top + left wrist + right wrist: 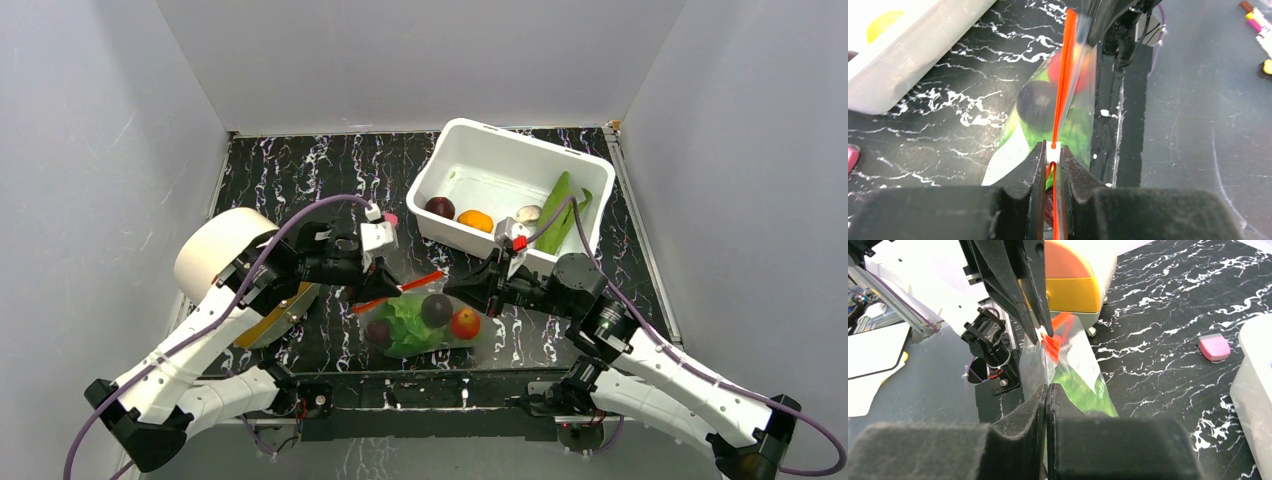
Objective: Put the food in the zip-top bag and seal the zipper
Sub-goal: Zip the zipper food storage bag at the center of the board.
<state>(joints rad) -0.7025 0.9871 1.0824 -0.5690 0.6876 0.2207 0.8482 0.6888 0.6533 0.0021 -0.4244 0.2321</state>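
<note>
The left claw (1053, 149) was pinched nearly shut on the zipper (1063, 75). Its two black fingertips sat either side of a small white slider (1053, 155) on the orange-red strip. From there the strip ran straight and taut to the right claw (452, 287), which was pressed fully shut. In the right wrist view the clear plastic at the bag's mouth ran right into its tips, so it looked to have that corner gripped.

The zip-top bag (425, 322) was strung between the two claws, in the gap between the arms. Its body lay low by the near edge of the black, white-veined worktop (300, 170). Through the plastic I could make out the pale-green cabbage (405, 322), a dark purple round (436, 309) above it, a second purple round (378, 333) at the left end and the red tomato (464, 323) on the right.

The white tub (470, 128) stood further back on the right, apart from the bag. It held another dark purple piece (440, 207), the orange piece (476, 220), a mushroom (528, 213) and the long green pods (560, 210), which leaned against its right wall. A small pink block (1214, 347) lay on the worktop just beside the tub. A round white-and-yellow object (225, 255) sat at the far left, behind the left arm.
</note>
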